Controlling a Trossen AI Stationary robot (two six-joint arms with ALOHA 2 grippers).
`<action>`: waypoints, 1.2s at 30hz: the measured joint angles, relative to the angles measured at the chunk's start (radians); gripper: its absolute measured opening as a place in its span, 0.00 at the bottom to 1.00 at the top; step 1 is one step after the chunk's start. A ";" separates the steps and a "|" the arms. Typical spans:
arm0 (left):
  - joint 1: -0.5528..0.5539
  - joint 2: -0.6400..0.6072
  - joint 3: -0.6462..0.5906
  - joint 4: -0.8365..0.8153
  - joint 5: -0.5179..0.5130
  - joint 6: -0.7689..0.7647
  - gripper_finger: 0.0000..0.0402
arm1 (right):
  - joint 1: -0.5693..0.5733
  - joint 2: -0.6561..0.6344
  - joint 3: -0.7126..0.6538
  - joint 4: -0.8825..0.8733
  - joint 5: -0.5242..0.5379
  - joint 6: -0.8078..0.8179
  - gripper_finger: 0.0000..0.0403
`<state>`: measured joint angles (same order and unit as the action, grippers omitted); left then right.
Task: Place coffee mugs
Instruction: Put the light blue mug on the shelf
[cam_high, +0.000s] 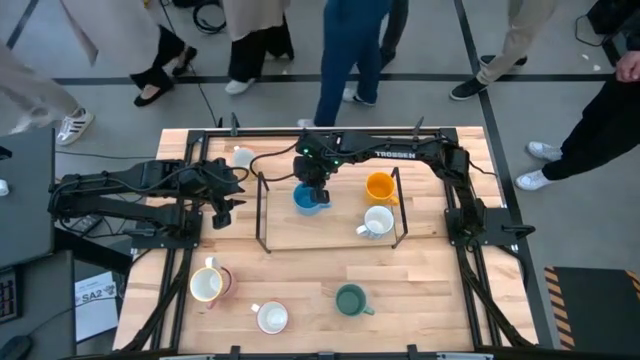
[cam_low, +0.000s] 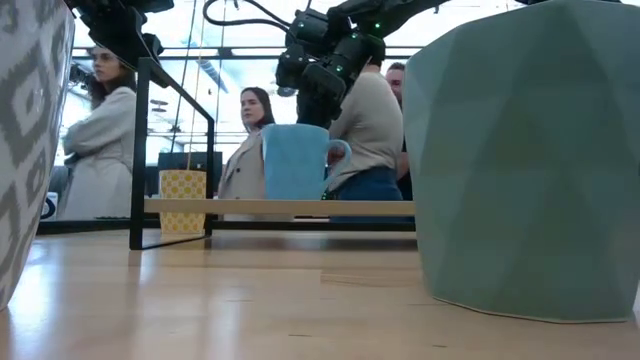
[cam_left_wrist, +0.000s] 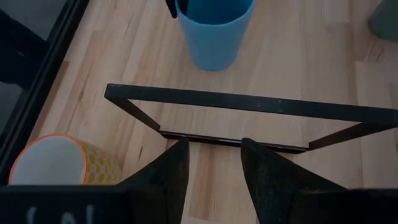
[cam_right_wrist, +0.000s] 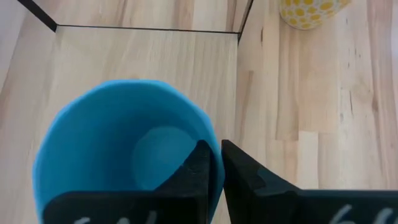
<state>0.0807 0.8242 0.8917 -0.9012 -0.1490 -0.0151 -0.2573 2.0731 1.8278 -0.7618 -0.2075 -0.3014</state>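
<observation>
The blue mug (cam_high: 309, 199) stands on the wooden board of a black wire rack (cam_high: 262, 212); my right gripper (cam_high: 315, 185) is over it from above, shut on its rim. On the same board sit an orange mug (cam_high: 380, 186) and a white mug (cam_high: 377, 222). A yellow-patterned mug (cam_left_wrist: 59, 165) stands on the table by the rack's far left corner. My left gripper (cam_left_wrist: 214, 177) is open and hovers beside the rack's left end (cam_high: 228, 207), touching nothing. A pink-and-white mug (cam_high: 207, 284), a white mug (cam_high: 272, 317) and a dark green mug (cam_high: 352, 300) stand near the table's front. My right gripper holds the blue mug by its rim wall (cam_right_wrist: 214, 155), with one finger (cam_right_wrist: 198, 168) inside the mug and the other (cam_right_wrist: 242, 177) outside. The fingers come from above, pointing down. The mug is upright, and its base (cam_low: 295, 196) appears to rest on the rack's board.
The rack's thin black bars (cam_left_wrist: 236, 102) rise around the board, right in front of my left gripper. Several people stand beyond the table's far edge (cam_high: 350, 50). Bare tabletop lies between the rack and the three front mugs (cam_high: 300, 265).
</observation>
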 joint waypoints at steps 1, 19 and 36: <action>0.000 0.000 0.000 0.000 0.000 0.000 0.38 | 0.000 0.000 0.000 -0.002 0.000 0.002 0.07; 0.000 0.000 0.000 0.000 0.000 -0.001 0.38 | -0.014 -0.092 -0.001 -0.235 0.062 0.068 0.06; 0.000 0.000 0.000 -0.002 0.000 0.000 0.38 | -0.026 -0.201 -0.109 -0.334 0.058 0.128 0.06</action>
<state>0.0810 0.8242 0.8921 -0.9028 -0.1488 -0.0149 -0.2833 1.8719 1.7193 -1.0955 -0.1497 -0.1734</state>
